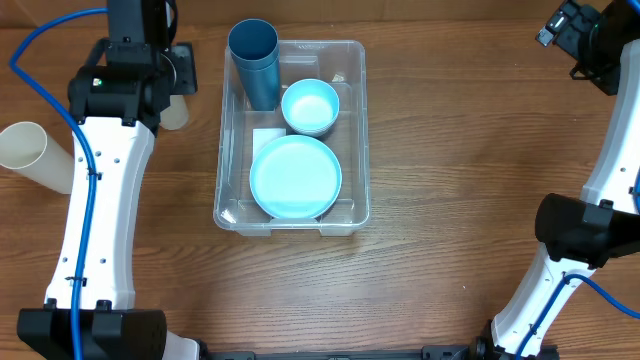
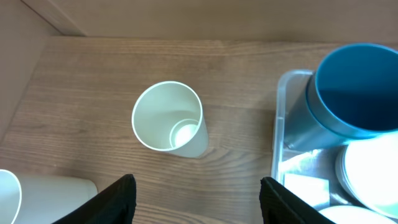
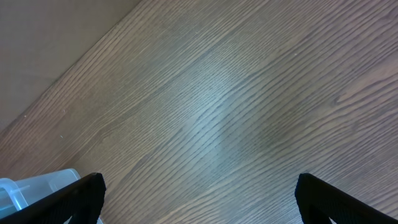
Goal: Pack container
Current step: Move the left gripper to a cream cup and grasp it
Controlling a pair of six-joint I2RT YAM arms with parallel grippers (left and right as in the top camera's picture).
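One container (image 1: 362, 120) — one blue cup (image 1: 254, 60), one bowl (image 1: 310, 105), one plate (image 1: 295, 178) inside.
Two cream cups (image 1: 35, 155) at the left edge of the desk (image 1: 450, 150) — left fingers (image 2: 118, 199) and right fingers (image 3: 74, 199) spread, empty.

Bright even light, soft shadows, pale sheen on table (image 3: 211, 130), wrist views soft

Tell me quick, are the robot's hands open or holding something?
Left gripper: open, holding nothing.
Right gripper: open, holding nothing.
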